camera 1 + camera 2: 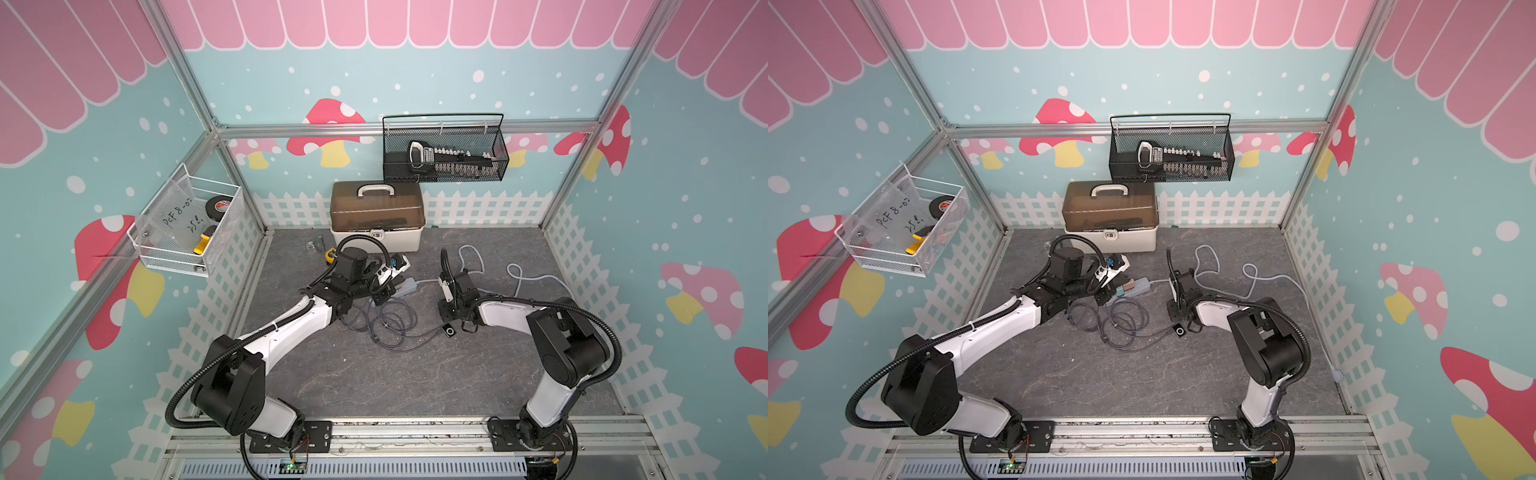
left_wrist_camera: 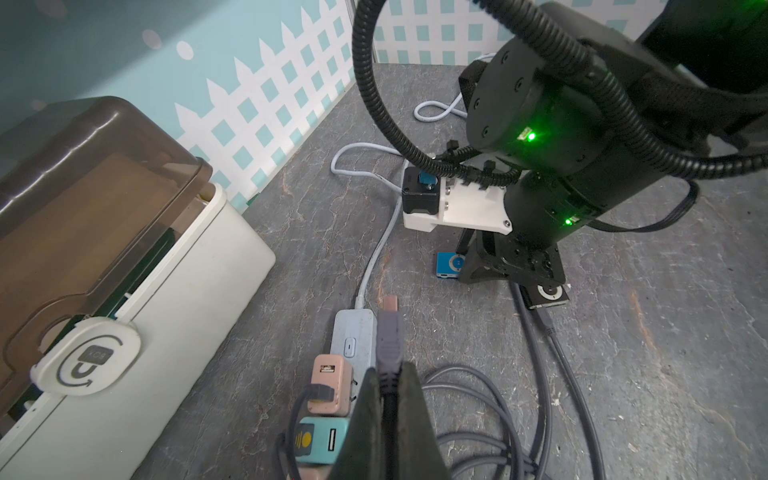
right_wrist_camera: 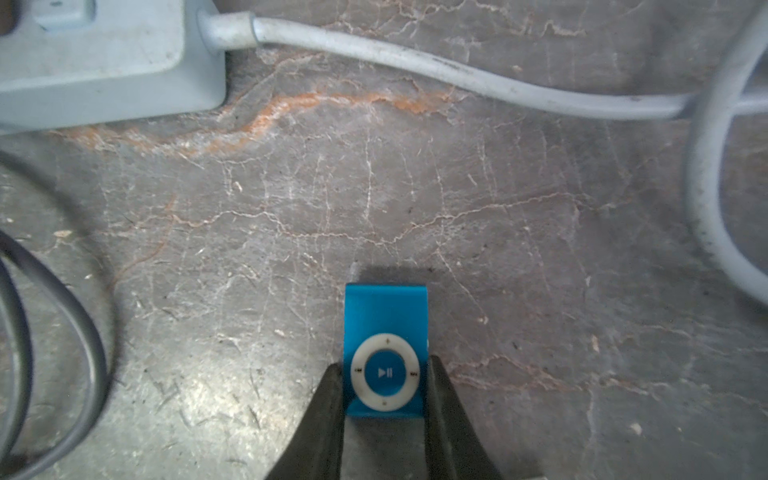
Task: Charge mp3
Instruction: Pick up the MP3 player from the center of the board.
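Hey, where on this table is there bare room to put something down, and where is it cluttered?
Bare: the wide front strip of the table, between the gray cable coil and the front rail. Crowded: the middle, with the power strip, that coil and the black mp3; the white cord loops over the back right.

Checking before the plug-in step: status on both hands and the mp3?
Left hand shut on gray USB plug. Right hand shut on blue mp3, sides pinched. Black mp3, already cabled, lies right beside it; cable coils nearby.
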`<state>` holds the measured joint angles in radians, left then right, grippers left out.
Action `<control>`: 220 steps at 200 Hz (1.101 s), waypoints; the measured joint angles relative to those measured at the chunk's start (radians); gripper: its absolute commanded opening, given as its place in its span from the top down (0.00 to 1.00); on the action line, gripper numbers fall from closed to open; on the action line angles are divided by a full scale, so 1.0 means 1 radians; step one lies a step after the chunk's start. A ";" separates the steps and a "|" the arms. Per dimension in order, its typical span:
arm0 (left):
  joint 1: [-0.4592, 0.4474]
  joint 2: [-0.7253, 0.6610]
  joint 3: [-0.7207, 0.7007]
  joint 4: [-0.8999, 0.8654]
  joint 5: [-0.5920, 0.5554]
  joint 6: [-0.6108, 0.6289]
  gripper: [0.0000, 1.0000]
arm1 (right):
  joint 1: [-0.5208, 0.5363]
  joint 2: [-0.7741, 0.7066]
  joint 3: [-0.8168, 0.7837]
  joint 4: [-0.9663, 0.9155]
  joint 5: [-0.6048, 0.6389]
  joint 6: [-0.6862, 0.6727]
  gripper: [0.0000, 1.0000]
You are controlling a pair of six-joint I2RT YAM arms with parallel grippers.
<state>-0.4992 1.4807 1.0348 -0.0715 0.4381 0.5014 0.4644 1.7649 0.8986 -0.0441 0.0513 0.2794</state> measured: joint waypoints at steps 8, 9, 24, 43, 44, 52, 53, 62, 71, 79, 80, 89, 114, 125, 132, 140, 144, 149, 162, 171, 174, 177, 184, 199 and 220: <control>0.000 0.000 0.000 0.000 0.000 0.000 1.00 | 0.000 0.000 0.000 0.000 0.000 -0.001 0.82; 0.000 0.000 0.000 0.000 0.000 0.000 1.00 | 0.000 0.000 0.000 0.000 0.000 -0.001 0.82; -0.001 0.000 0.000 -0.001 0.000 0.000 1.00 | 0.000 -0.001 0.000 0.001 0.000 -0.002 0.83; -0.002 0.000 0.000 -0.007 -0.001 0.000 1.00 | 0.000 -0.014 -0.006 -0.014 0.000 -0.002 0.84; -0.002 0.000 0.000 -0.007 -0.001 0.000 1.00 | 0.000 -0.016 -0.006 -0.016 -0.001 -0.002 0.85; -0.005 0.000 0.000 -0.009 -0.004 0.000 1.00 | 0.000 -0.029 -0.010 -0.038 -0.004 -0.001 0.85; -0.006 -0.001 0.000 -0.010 -0.006 0.000 1.00 | 0.000 -0.032 -0.010 -0.043 -0.003 -0.002 0.85; -0.014 -0.002 0.000 -0.012 -0.013 -0.001 1.00 | 0.000 -0.050 -0.011 -0.076 -0.008 -0.001 0.85; -0.024 -0.006 -0.003 -0.014 -0.024 -0.002 1.00 | 0.000 -0.074 -0.011 -0.103 -0.012 -0.002 0.85; -0.037 -0.011 -0.006 -0.014 -0.037 -0.005 1.00 | 0.000 -0.102 -0.005 -0.132 -0.020 -0.003 0.85; -0.040 -0.012 -0.007 -0.014 -0.041 -0.006 1.00 | 0.000 -0.105 -0.005 -0.134 -0.020 -0.004 0.85; -0.055 -0.017 -0.012 -0.014 -0.059 -0.014 1.00 | 0.000 -0.135 0.010 -0.162 -0.032 -0.007 0.85; -0.099 -0.019 -0.022 -0.008 -0.126 -0.035 1.00 | 0.000 -0.196 0.097 -0.220 -0.069 -0.021 0.85; -0.114 -0.022 -0.034 0.001 -0.153 -0.050 1.00 | 0.000 -0.213 0.140 -0.234 -0.083 -0.029 0.85; -0.121 -0.024 -0.043 0.009 -0.167 -0.060 1.00 | 0.000 -0.224 0.163 -0.241 -0.093 -0.034 0.85; -0.128 -0.029 -0.053 0.018 -0.180 -0.080 1.00 | 0.000 -0.239 0.185 -0.248 -0.106 -0.042 0.85; -0.131 -0.032 -0.060 0.024 -0.186 -0.089 1.00 | 0.000 -0.246 0.192 -0.250 -0.113 -0.044 0.85; -0.133 -0.037 -0.067 0.033 -0.193 -0.103 1.00 | 0.000 -0.255 0.200 -0.253 -0.121 -0.048 0.85; -0.140 -0.050 -0.084 0.053 -0.205 -0.127 1.00 | 0.000 -0.276 0.211 -0.263 -0.145 -0.055 0.85; -0.143 -0.058 -0.095 0.067 -0.214 -0.140 1.00 | 0.000 -0.285 0.215 -0.269 -0.162 -0.057 0.85; -0.144 -0.061 -0.097 0.070 -0.216 -0.145 1.00 | 0.000 -0.287 0.216 -0.271 -0.167 -0.059 0.85; -0.145 -0.063 -0.099 0.074 -0.219 -0.149 1.00 | 0.000 -0.289 0.216 -0.273 -0.175 -0.059 0.85; -0.148 -0.066 -0.103 0.082 -0.224 -0.158 1.00 | 0.000 -0.290 0.217 -0.277 -0.188 -0.062 0.85; -0.156 -0.066 -0.105 0.098 -0.230 -0.171 1.00 | 0.000 -0.290 0.217 -0.287 -0.214 -0.064 0.86; -0.166 -0.065 -0.105 0.123 -0.235 -0.183 1.00 | 0.000 -0.293 0.216 -0.290 -0.244 -0.068 0.85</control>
<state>-0.6651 1.4158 0.9295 0.0513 0.2031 0.3187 0.4641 1.4719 1.1149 -0.3336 -0.1928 0.2111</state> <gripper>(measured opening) 0.050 0.252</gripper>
